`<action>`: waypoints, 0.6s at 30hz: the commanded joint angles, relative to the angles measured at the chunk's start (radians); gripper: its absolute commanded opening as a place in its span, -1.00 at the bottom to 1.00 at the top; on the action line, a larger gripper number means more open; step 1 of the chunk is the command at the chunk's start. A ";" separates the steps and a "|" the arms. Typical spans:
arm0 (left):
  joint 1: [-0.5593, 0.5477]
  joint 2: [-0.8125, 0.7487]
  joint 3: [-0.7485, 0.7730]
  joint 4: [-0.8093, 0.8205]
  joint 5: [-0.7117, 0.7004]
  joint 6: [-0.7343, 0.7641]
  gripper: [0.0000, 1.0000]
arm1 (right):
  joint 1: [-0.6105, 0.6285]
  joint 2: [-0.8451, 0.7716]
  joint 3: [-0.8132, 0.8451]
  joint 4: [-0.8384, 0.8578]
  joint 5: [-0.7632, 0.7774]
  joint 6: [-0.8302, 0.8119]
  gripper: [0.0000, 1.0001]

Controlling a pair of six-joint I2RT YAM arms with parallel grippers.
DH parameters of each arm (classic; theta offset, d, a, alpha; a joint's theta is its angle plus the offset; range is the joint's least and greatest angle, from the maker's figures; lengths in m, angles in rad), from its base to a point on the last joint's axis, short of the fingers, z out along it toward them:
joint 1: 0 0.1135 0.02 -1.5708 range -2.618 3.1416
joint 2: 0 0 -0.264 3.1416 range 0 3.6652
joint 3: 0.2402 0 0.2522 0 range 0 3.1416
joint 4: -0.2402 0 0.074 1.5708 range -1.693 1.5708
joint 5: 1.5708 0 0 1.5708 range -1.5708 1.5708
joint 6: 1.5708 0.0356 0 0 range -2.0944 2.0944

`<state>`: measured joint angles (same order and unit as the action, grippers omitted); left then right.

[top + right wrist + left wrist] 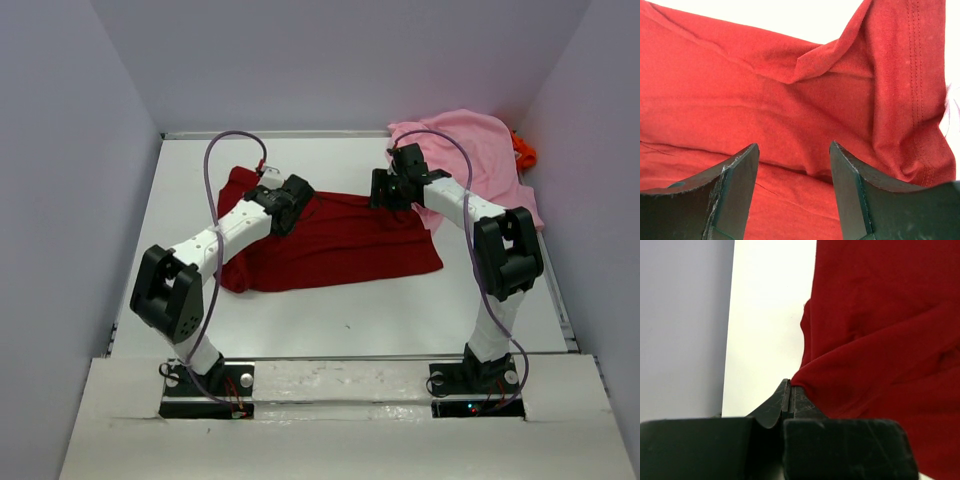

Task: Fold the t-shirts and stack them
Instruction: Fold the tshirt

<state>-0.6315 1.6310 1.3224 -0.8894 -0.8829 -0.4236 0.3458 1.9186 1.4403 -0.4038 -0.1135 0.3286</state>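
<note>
While left hand (790,388) seemingly pinches dark red shirt (340,250) | right hand (794,145) apart above it.

Dk red t-shirt (340,245): matt cloth

The dark red t-shirt (340,250) lay spread wide across the middle of the bench (350,320), rumpled, with loose folds and a stitched hem along one edge. The light pink t-shirt (480,150) sat heaped in the far right corner. The bright orange t-shirt (524,151) was bunched just behind it, mostly hidden.
</note>
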 commanded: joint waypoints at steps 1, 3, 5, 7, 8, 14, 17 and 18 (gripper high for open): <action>0.058 0.026 -0.043 0.131 -0.002 0.098 -1.00 | -0.002 -0.035 -0.003 0.028 -0.014 -0.008 0.28; 0.091 0.067 -0.035 0.136 0.013 0.103 -1.00 | -0.002 -0.032 0.000 0.030 -0.025 -0.007 0.28; 0.105 0.105 -0.026 0.177 0.027 0.130 -1.00 | -0.002 -0.026 0.002 0.033 -0.034 -0.005 0.27; 0.142 0.142 -0.014 0.207 0.048 0.164 -1.00 | -0.002 -0.023 0.002 0.033 -0.037 -0.005 0.27; 0.153 0.191 0.015 0.199 0.050 0.163 -1.00 | -0.002 -0.023 0.000 0.033 -0.040 -0.005 0.27; 0.231 0.309 0.029 0.256 0.093 0.207 -1.00 | -0.002 -0.023 -0.006 0.039 -0.041 -0.008 0.27; 0.286 0.339 0.025 0.271 0.102 0.200 -1.00 | -0.002 -0.020 -0.004 0.040 -0.051 -0.011 0.26; 0.302 0.342 0.014 0.279 0.111 0.204 -1.00 | -0.002 -0.018 -0.004 0.042 -0.054 -0.010 0.27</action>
<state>-0.3870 1.9785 1.3174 -0.6407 -0.7845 -0.2440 0.3458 1.9186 1.4380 -0.4019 -0.1444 0.3286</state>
